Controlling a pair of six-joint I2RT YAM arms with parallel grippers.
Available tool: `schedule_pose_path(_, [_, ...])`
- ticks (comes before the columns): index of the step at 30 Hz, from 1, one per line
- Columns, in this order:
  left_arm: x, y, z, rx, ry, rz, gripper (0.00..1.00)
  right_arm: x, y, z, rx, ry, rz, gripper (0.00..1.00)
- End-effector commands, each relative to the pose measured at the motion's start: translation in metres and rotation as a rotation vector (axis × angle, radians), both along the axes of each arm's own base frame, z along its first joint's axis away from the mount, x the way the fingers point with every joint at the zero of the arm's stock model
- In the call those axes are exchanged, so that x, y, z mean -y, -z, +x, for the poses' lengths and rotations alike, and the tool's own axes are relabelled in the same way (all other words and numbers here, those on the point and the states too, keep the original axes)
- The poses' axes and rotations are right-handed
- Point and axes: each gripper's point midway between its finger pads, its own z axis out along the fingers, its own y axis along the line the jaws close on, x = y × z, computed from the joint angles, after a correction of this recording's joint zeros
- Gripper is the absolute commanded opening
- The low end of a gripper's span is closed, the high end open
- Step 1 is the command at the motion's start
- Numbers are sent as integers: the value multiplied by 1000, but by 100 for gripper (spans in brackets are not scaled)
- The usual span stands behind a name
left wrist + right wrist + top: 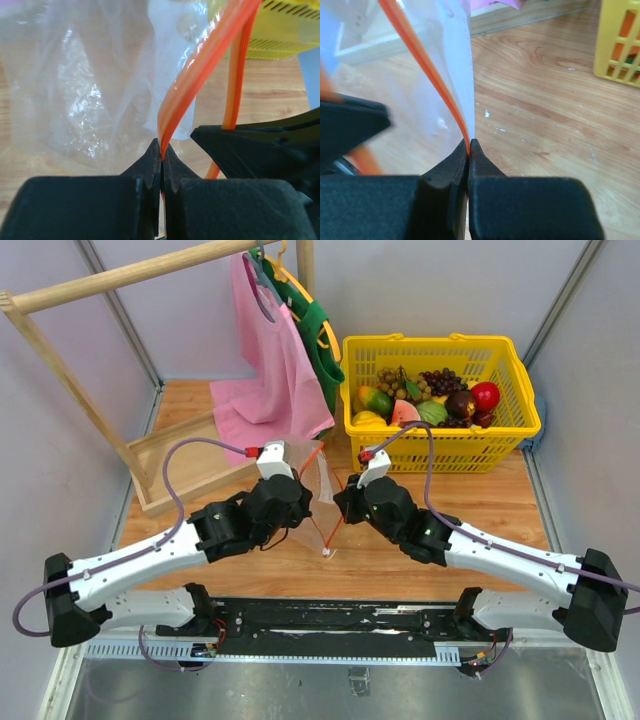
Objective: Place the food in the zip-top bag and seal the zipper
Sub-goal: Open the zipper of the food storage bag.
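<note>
**Both claws pinch the bag's mouth; the food waits in the basket**

At far left a wooden rack [100, 285] carries a pink cloth bag [270, 360], which plays no part in this step.

Right of it, near the middle of the bench [500, 505], the left claw [161, 150] is clamped tight on the zipper [190, 80]. Its tips meet on one orange strip, which rises from between them. The zip-top bag [75, 90] hangs between the two arms, its clear, crinkled film lifted off the wood. It looks empty, though glare on the film makes that hard to confirm.

A second orange strip runs down beside the first, toward the right claw [469, 145]. That claw is likewise closed on the zipper, at the bag's edge. With one claw on each strip, the hold reads as a way to part the two lips and keep the mouth spread, since a limp bag would otherwise fall closed.

At far right the food [486, 395] lies in the yellow basket [440, 445], well apart from the bag. Nothing is loaded yet, and with both claws occupied, one would have to let go to fetch a piece.
</note>
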Motion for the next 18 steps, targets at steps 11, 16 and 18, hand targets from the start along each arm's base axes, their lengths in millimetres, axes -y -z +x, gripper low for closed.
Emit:
schedule_pose_path(11, [-64, -12, -27, -176, -45, 258, 0, 22, 43, 23, -114, 74, -241, 0])
schedule_pose_path(16, [-49, 12, -15, -249, 40, 250, 0, 35, 53, 35, -153, 35, -263, 1])
schedule_pose_path(18, [-39, 17, -8, -246, 72, 208, 0, 34, 48, 36, -128, -9, -279, 2])
